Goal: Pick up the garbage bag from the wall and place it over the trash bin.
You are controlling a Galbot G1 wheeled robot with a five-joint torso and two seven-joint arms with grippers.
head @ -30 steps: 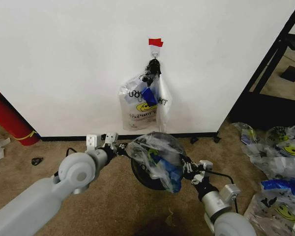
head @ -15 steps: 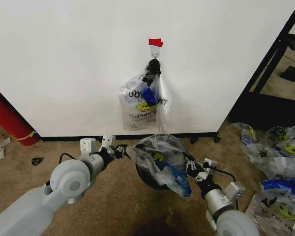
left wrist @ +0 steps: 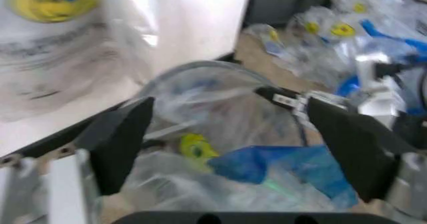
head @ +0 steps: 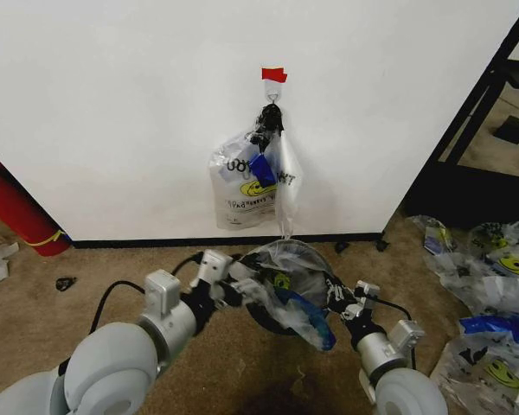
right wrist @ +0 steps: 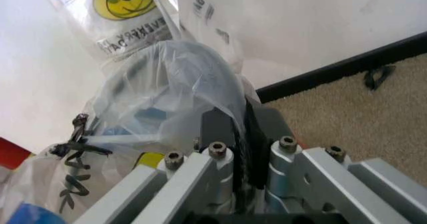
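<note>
The garbage bag [head: 287, 290], see-through with blue patches and a yellow smiley, is draped over the round black trash bin [head: 261, 318] on the carpet below the white wall [head: 112, 104]. My left gripper [head: 232, 288] is at the bag's left side. In the left wrist view it [left wrist: 233, 134] is open, its dark fingers [left wrist: 120, 139] spread wide, with the bag [left wrist: 220, 114] and the bin's rim between and beyond them. My right gripper [head: 333, 294] is at the bag's right side. The right wrist view shows it [right wrist: 240, 129] shut on a fold of the bag [right wrist: 167, 83].
A thick bunch of like bags [head: 255, 181] hangs from the hook under the red tape [head: 273, 74]. A red cylinder [head: 13, 207] leans at the left wall. A heap of smiley bags [head: 493, 294] lies on the right, beside a black shelf frame [head: 476, 112].
My left arm has pulled back toward me and swung right, and its gripper now sits close against the bag's left side. The bag has settled lower over the bin. The right gripper has barely moved.
</note>
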